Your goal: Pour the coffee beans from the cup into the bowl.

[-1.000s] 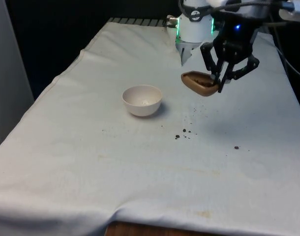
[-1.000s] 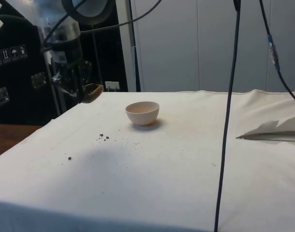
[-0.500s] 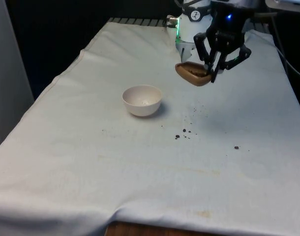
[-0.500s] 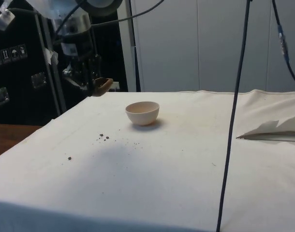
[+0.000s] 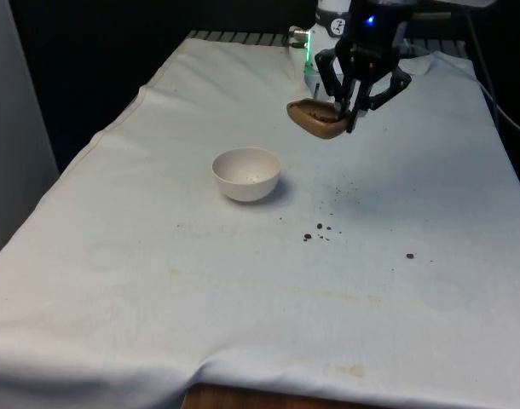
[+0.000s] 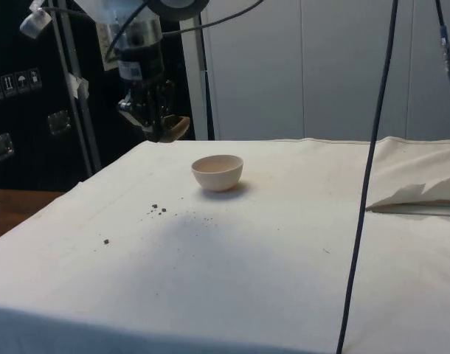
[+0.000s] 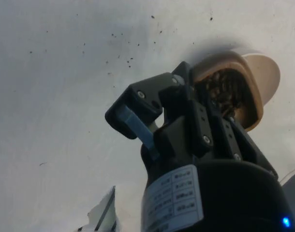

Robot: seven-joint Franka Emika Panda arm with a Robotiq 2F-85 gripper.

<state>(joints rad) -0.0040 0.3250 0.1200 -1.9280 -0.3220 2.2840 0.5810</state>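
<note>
Counter [image 5: 243, 298]: white-clothed and wide, it carries the bowl near its middle, with dark spilled beans [image 5: 318, 230] scattered between the bowl and the front view's right.
Arm: over the past second it has swung from the front view's right toward the bowl and risen, carrying its load up and across.
Gripper [image 5: 350, 109]: jaws closed on the rim of the brown cup, which they hold in the air.
Cup [image 5: 315, 118]: tipped, mouth still facing mostly up; the wrist view shows coffee beans [image 7: 225, 87] heaped inside it.
Bowl [image 5: 246, 173]: cream-white and upright on the cloth; the side view places it below and just beyond the cup [image 6: 173, 127], not yet under the lip.
Meaning: the carry looks nearly done, though the cup hangs high and short of the bowl, so the pour has not begun.
Risk: with beans already strewn on the cloth and the cup tilted, more may drop before the lip clears the bowl's rim.
</note>
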